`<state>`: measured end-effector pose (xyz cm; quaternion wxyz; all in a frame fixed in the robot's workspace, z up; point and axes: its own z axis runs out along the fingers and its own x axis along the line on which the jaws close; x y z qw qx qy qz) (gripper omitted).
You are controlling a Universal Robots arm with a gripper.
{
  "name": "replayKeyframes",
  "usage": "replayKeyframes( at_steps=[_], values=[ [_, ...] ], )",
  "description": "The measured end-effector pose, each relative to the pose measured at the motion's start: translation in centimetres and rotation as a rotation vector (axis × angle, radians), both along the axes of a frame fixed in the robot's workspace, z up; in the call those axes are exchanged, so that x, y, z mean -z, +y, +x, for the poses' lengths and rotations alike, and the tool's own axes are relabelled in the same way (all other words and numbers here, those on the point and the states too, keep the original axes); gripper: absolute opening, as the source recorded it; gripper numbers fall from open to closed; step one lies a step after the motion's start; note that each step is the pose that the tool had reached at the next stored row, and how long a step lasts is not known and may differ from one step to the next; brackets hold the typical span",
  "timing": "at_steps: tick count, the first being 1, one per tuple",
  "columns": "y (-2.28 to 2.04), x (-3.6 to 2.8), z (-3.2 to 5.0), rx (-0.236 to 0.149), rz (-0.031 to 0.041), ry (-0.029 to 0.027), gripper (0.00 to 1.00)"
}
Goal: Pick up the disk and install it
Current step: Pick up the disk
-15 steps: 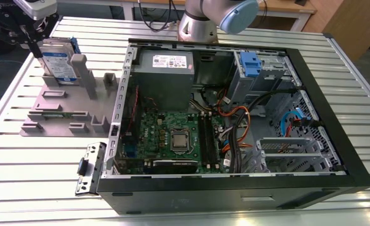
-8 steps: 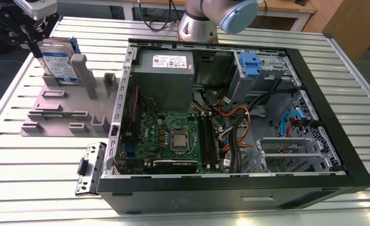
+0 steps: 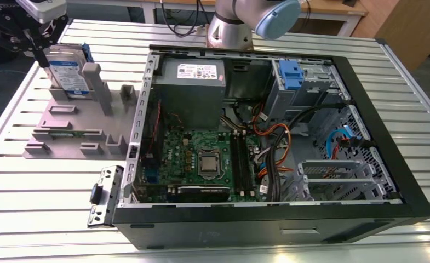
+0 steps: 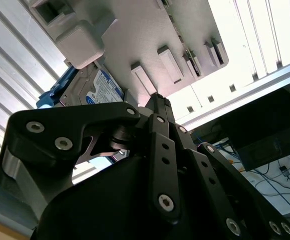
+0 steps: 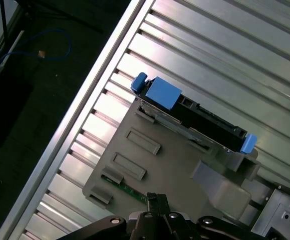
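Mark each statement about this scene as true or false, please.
1. The flat silver-metal disk in its blue plastic bracket stands on edge in the grey plastic holder. True.
2. The disk is already inside the open black computer case. False: it is in the holder, outside the case.
3. The gripper hangs over the green motherboard. False: it is beside the disk.
4. The case rests on a ribbed aluminium table. True.
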<state>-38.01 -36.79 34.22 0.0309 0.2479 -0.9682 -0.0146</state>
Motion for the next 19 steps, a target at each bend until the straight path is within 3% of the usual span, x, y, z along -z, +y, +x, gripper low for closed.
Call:
replayKeyframes(
  at_steps=[19],
  values=[
    [0.0, 0.0, 0.0, -0.022, 0.0, 0.0, 0.1]
  ],
)
